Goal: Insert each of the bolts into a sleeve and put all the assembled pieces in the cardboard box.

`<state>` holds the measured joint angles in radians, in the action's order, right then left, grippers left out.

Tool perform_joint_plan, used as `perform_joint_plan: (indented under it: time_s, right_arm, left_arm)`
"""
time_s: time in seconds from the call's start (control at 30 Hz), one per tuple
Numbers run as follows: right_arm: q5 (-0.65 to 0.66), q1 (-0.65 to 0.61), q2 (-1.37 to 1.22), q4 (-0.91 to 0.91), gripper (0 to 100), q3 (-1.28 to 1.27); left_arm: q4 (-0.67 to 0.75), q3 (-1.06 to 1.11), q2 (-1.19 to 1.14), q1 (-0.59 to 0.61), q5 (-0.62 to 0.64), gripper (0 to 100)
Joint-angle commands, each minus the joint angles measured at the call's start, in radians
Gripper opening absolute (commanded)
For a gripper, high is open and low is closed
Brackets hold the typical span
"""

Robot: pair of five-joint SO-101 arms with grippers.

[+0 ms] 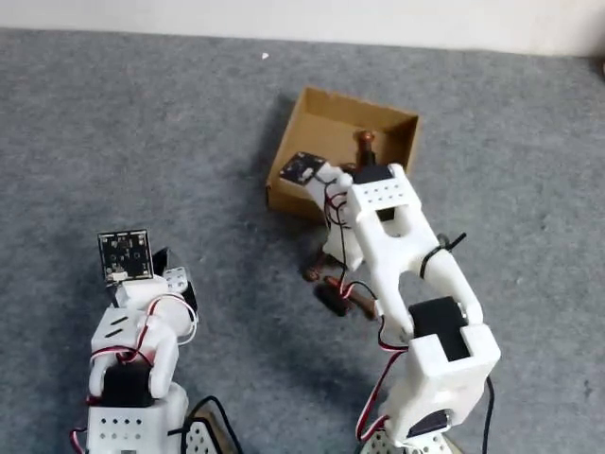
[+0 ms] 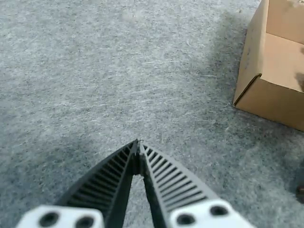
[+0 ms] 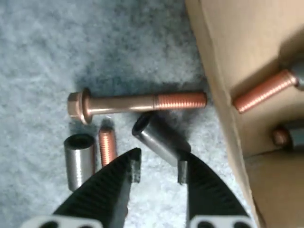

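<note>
Box [image 1: 326,132] (cardboard, open top) sits toward the far middle of the grey carpet [image 1: 142,123], w/ a couple of bolt-in-sleeve pieces [image 3: 266,91] lying inside it. Right arm [image 1: 406,236] is stretched out so its wrist is over the box's near edge. Left arm [image 1: 132,350] is folded up at the near left, well apart from the box. Left claw [image 2: 138,159] is pinched together, tips touching, nothing in it. Right claw [image 3: 159,170] is spread apart above the loose parts on the carpet just outside the box wall, not clamped on anything. Long bolt [image 3: 128,102] lies flat there, head pointing away from the box, thread end almost at the wall. Tilted sleeve [image 3: 159,137] lies just beside it, its lower end btwn the right claw's tips. Another sleeve [image 3: 80,159] is a bit further from the box, w/ a second bolt [image 3: 108,145] right next to it. Can't tell if those two touch tbh.
</note>
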<state>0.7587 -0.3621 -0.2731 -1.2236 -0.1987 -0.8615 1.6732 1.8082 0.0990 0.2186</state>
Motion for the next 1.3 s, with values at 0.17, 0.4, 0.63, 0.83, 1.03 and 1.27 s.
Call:
perform_joint_plan:
  time_s: [0.17, 0.4, 0.63, 0.83, 1.03, 1.27]
  right_arm:
    - [0.087, -0.019, -0.025, 0.027, 21.7, -0.002]
    - [0.087, -0.018, -0.085, 0.067, 11.4, -0.019]
    - [0.080, -0.012, -0.022, 0.019, 0.6, -0.019]
    - [-0.041, -0.012, 0.236, -0.076, 0.6, -0.030]
    - [-0.186, -0.012, 0.483, -0.087, 0.6, -0.185]
    - [-0.397, 0.030, 0.791, 0.056, 0.6, -0.430]
  left_arm:
    - [0.028, 0.022, 0.008, 0.016, -0.012, 1]
    - [0.028, 0.022, 0.007, 0.016, -0.012, 1]
    - [0.028, 0.022, 0.007, 0.016, -0.012, 1]
    - [0.028, 0.022, 0.007, 0.016, -0.012, 1]
    - [0.028, 0.022, 0.008, 0.016, -0.012, 1]
    - [0.031, 0.012, 0.008, 0.056, -0.049, 1]
